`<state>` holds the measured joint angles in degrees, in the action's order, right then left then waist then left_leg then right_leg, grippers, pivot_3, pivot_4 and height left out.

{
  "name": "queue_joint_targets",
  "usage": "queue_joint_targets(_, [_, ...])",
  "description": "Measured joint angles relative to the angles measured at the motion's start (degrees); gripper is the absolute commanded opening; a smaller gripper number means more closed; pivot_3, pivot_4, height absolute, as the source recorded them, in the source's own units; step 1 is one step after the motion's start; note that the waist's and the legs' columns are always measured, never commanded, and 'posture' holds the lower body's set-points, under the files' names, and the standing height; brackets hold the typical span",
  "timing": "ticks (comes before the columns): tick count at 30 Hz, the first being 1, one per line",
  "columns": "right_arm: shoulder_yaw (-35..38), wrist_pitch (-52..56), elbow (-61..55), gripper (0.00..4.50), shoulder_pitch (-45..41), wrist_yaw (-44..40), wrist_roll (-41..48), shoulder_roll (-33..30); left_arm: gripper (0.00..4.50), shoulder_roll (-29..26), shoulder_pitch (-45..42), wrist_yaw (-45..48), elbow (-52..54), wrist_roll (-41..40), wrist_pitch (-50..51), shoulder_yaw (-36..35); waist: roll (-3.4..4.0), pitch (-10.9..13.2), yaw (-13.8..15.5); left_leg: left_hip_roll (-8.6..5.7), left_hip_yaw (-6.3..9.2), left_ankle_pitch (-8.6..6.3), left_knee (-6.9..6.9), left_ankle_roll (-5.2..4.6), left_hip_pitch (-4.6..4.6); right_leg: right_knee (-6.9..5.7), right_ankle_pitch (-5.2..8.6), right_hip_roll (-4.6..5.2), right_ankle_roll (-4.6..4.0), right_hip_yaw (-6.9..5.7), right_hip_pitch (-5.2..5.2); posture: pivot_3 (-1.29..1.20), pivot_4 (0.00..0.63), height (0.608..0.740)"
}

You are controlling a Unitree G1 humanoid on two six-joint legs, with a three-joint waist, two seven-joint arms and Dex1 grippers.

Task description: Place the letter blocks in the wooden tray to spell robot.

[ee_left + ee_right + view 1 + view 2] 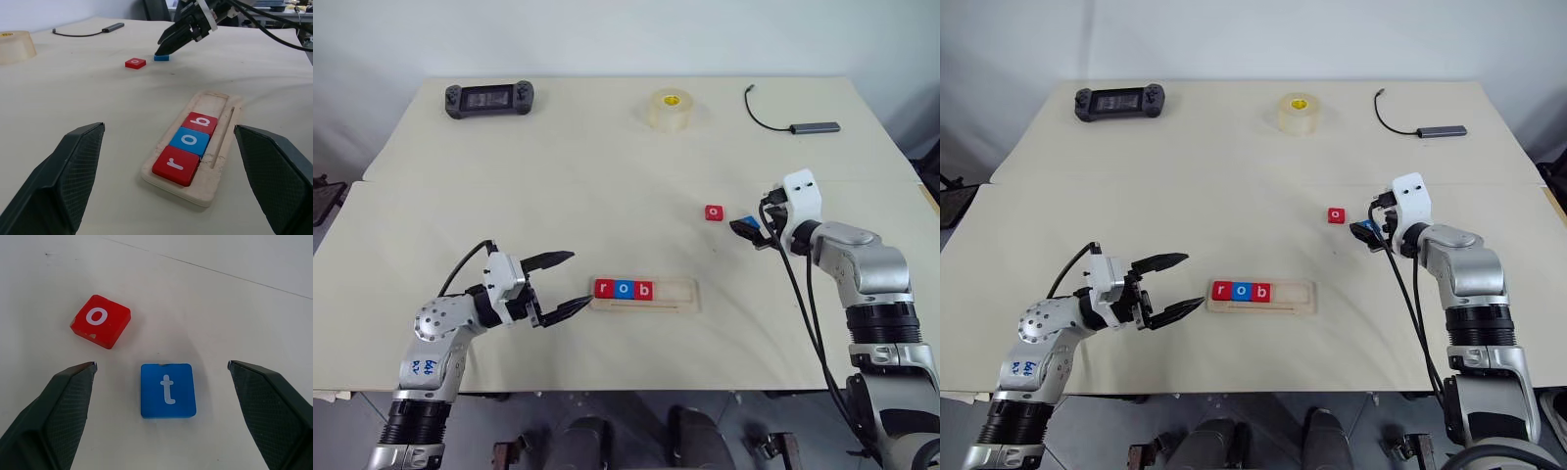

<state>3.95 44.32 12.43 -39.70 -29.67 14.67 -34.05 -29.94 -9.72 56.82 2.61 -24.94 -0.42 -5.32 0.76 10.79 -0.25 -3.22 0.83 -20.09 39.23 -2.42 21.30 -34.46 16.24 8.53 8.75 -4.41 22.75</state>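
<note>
Three blocks, r, o and b, are sitting in the left end of the wooden tray [646,296], leaving two slots free. The red o block [100,320] and blue t block [168,390] are lying on the table [607,186], near each other. The right gripper [161,369] is hovering with fingers apart around the t; the left gripper [558,284] is waiting spread beside the tray. Open tabletop is lying between blocks and tray.

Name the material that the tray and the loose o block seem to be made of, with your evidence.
Wooden tray: pale unfinished wood, judging by its matte, slightly rough routed edges. Red o block: probably painted wood, since a chipped corner shows a lighter core; the glossy coat leaves plastic possible.
</note>
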Motion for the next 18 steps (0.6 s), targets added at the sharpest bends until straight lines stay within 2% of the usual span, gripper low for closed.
queue_joint_targets(6, [-0.4,4.6,-2.2,4.48,-3.0,2.6,0.9,5.6,4.5,0.0,0.0,-0.6,1.0,0.0,0.0,0.0,0.0,0.0,-0.1,0.03,-0.03,0.02,0.03,0.04,-0.03,-0.08,0.0,-0.01,0.0,0.04,0.01,0.0,0.15,0.74])
queue_joint_targets(13, [-1.1,4.2,4.8,4.48,-6.9,12.5,-3.4,13.3,4.5,0.2,-0.1,-1.1,1.0,0.1,0.0,0.1,0.0,0.0,-0.2,-0.03,0.03,0.02,0.02,0.04,-0.03,-0.19,0.0,0.0,-0.01,0.04,0.06,0.0,0.15,0.74])
queue_joint_targets(18, [-1.0,3.6,7.7,4.48,-8.3,16.9,-4.6,15.6,4.5,0.2,0.3,-1.8,1.4,0.1,0.0,0.1,0.01,0.0,-0.3,-0.04,0.03,0.02,0.02,0.04,-0.04,-0.27,0.01,0.0,-0.02,0.04,0.09,0.0,0.15,0.74])
